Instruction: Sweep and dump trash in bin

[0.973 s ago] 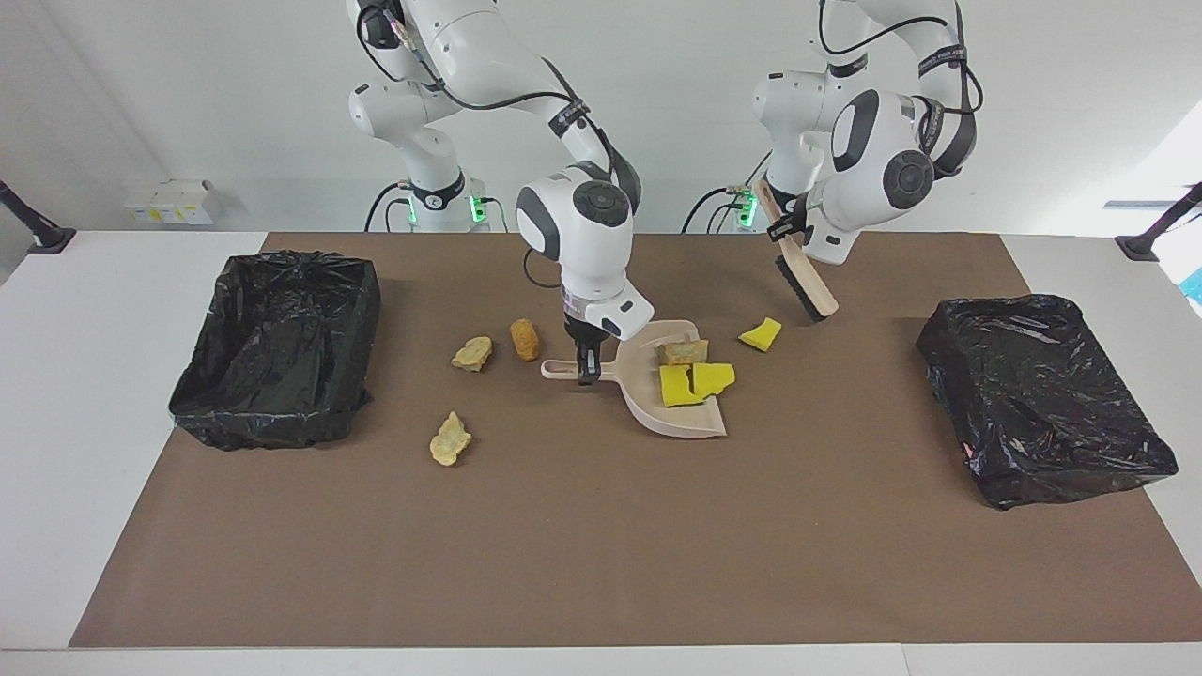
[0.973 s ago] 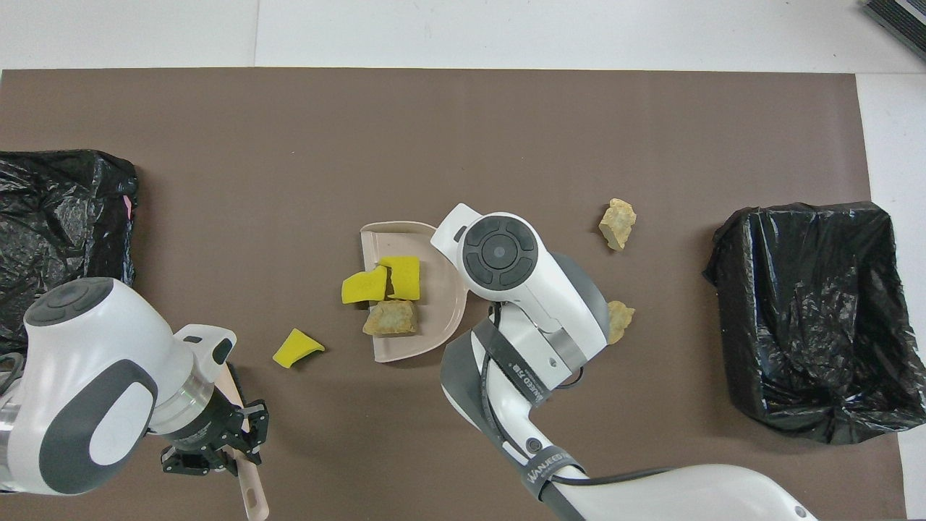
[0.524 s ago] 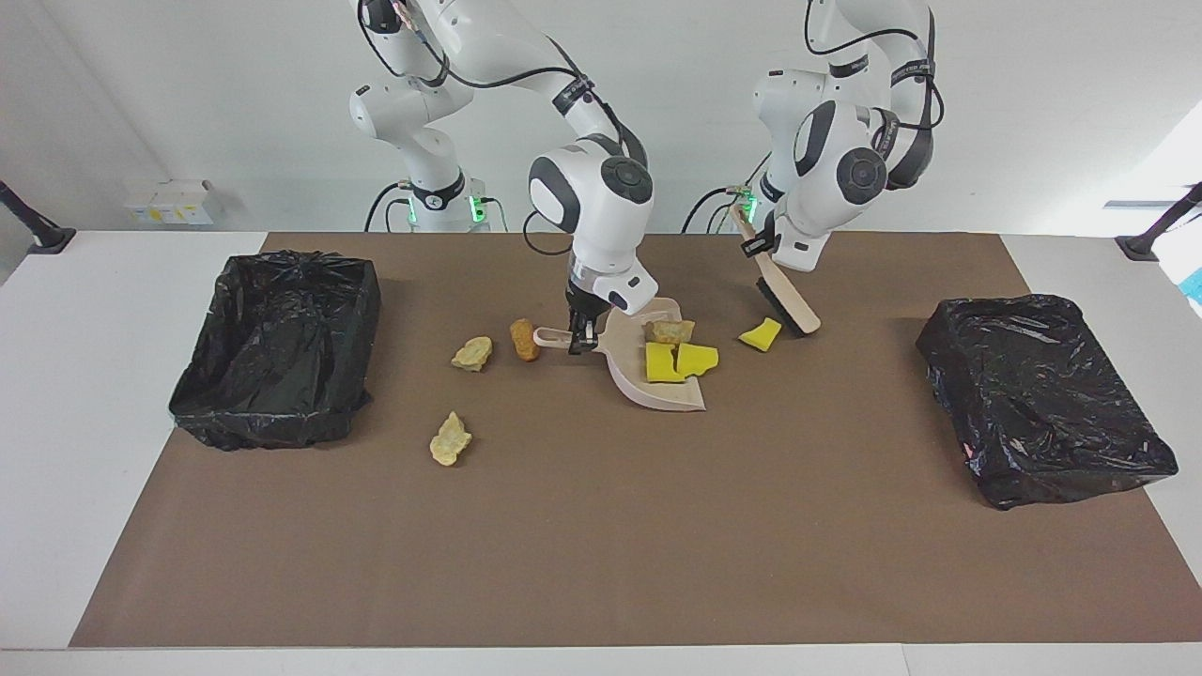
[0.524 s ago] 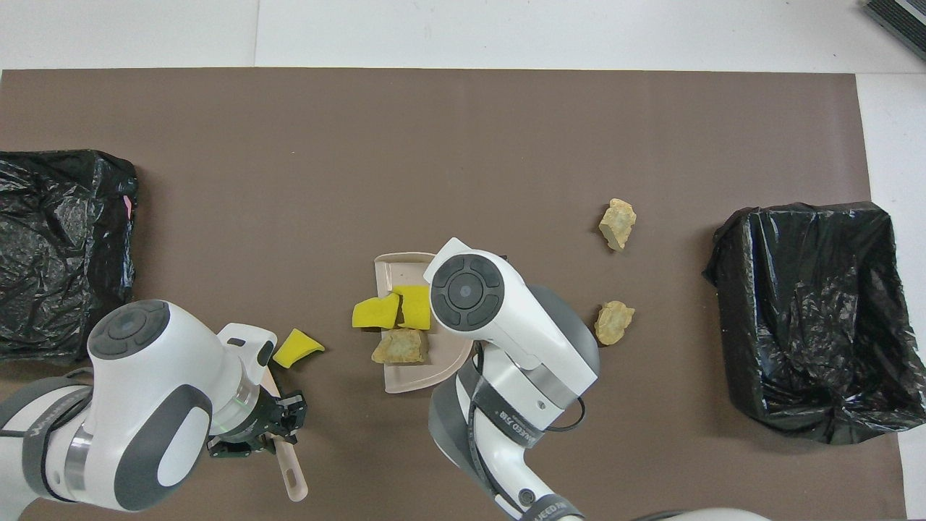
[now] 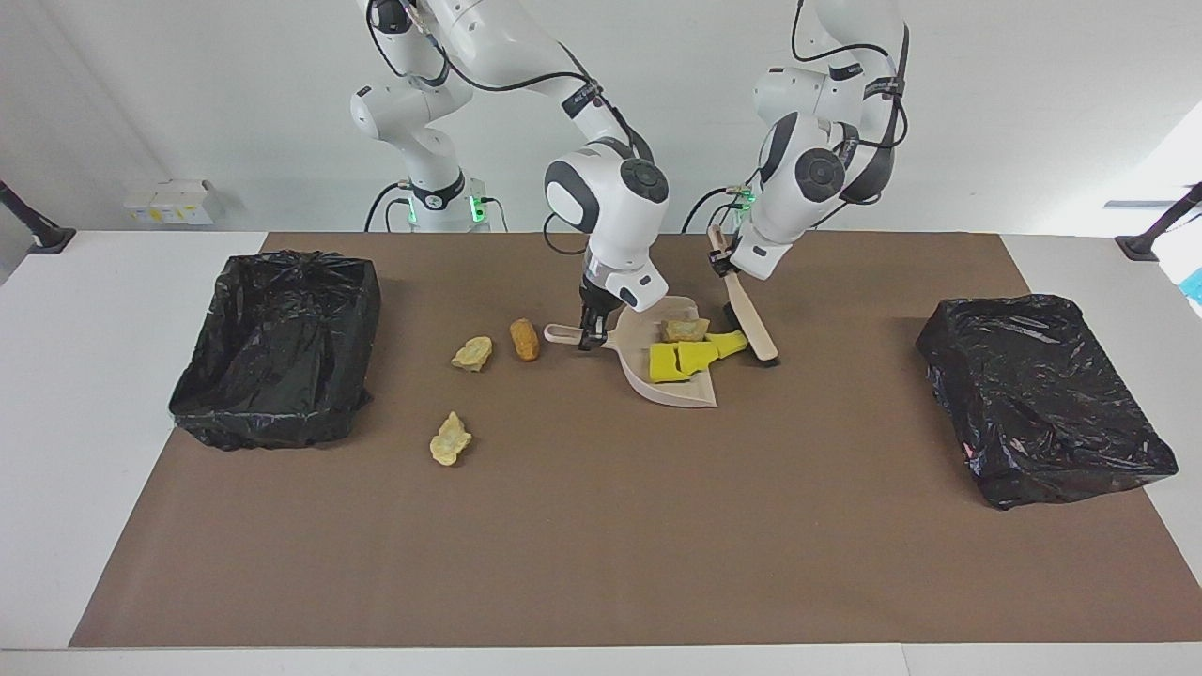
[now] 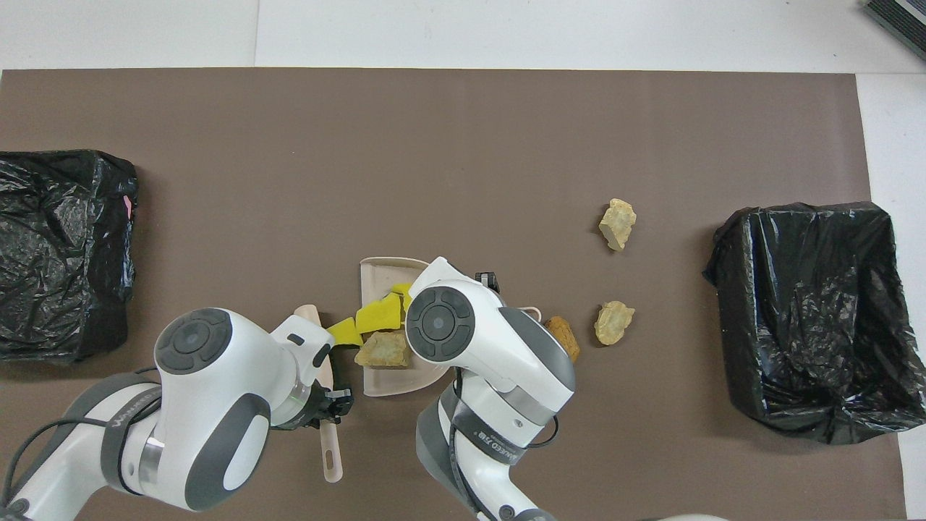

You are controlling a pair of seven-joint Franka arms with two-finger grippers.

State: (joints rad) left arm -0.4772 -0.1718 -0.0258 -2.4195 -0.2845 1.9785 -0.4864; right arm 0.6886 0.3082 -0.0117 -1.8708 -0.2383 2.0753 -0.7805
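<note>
Facing view: right gripper [image 5: 588,340] clamps the dustpan [image 5: 669,368] handle; left gripper [image 5: 718,264] grips the brush [image 5: 751,327], pushing a yellow lump [image 5: 728,344] onto the pan at the brush's nine o'clock. Three lumps remain loose on the brown mat [image 5: 601,545]; next, likely sweep them. Black-lined bin [image 5: 277,343] waits toward the right arm's end; white wall.

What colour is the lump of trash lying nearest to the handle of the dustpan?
Orange-brown. The lump lies beside the dustpan handle, and the facing view shows it best.

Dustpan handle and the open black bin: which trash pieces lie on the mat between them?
In the facing view, the orange-brown lump and a tan lump lie between the dustpan handle and the open bin.
</note>
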